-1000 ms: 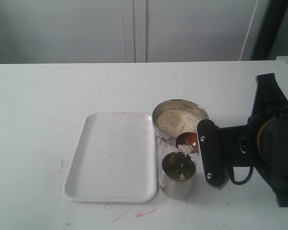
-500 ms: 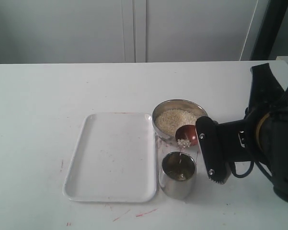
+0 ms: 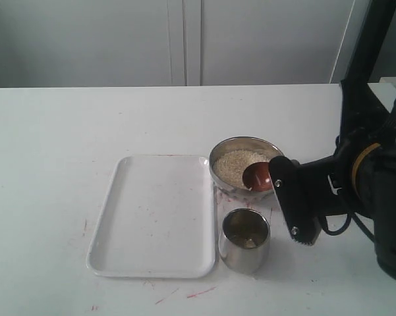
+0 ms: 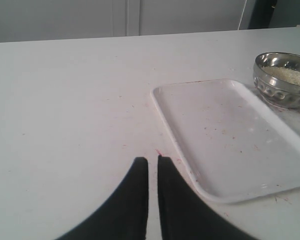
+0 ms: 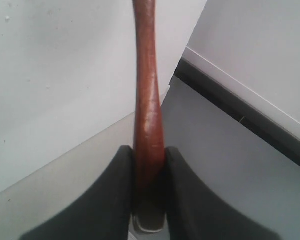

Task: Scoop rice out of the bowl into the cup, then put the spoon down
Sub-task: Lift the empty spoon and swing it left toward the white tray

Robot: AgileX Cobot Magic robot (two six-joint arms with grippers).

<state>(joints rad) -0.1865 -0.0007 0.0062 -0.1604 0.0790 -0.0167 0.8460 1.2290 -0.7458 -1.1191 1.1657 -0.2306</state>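
Exterior: spoon [image 3: 257, 176] head hangs over near rim of bowl [image 3: 245, 139] holding rice [image 3: 232, 164]; cup [image 3: 245, 240] on desk [image 3: 53, 164] just in front | Left wrist: left fingers [image 4: 139, 190] almost together, empty, beside tray [image 4: 229, 140] | Right wrist: right fingers [image 5: 115, 200] clamped on spoon handle.

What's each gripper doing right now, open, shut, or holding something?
Left gripper: shut, holding nothing.
Right gripper: shut on the spoon handle.
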